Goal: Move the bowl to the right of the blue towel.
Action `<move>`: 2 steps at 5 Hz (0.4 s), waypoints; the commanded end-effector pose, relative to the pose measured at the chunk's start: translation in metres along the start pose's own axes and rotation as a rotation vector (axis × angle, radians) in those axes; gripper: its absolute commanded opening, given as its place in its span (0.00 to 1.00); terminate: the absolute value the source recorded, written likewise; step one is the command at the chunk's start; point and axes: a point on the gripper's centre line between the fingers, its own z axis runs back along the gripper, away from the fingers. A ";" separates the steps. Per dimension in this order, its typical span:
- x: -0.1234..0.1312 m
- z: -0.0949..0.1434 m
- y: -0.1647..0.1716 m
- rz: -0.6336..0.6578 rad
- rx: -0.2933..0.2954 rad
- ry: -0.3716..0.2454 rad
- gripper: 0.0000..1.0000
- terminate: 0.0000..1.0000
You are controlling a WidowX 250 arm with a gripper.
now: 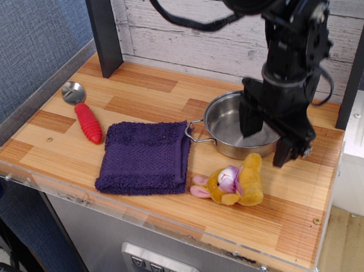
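a: what do i see on my screen now? the bowl (232, 127) stands on the wooden table (135, 99), just to the right of the blue towel (144, 156). its left loop handle is almost touching the edge of the towel, or maybe touching, i cannot tell which.

b: and the gripper?

a: the gripper (265, 139) hangs over the right side of the bowl. its two fingers are spread apart: one finger is in front of the inside of the bowl, the other is outside the rim, on the right. nothing is between them that i can see, they pinch nothing.

b: what else is on the table?

a: a yellow plush toy (233, 182) lies in front of the bowl, near to it but apart, close to the right front corner of the towel. a spoon (83, 112) with red ribbed handle lies at the left of the towel, well apart from the bowl.
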 end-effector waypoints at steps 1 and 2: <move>0.009 0.075 0.032 0.026 0.012 -0.170 1.00 0.00; 0.009 0.109 0.040 0.027 0.069 -0.221 1.00 0.00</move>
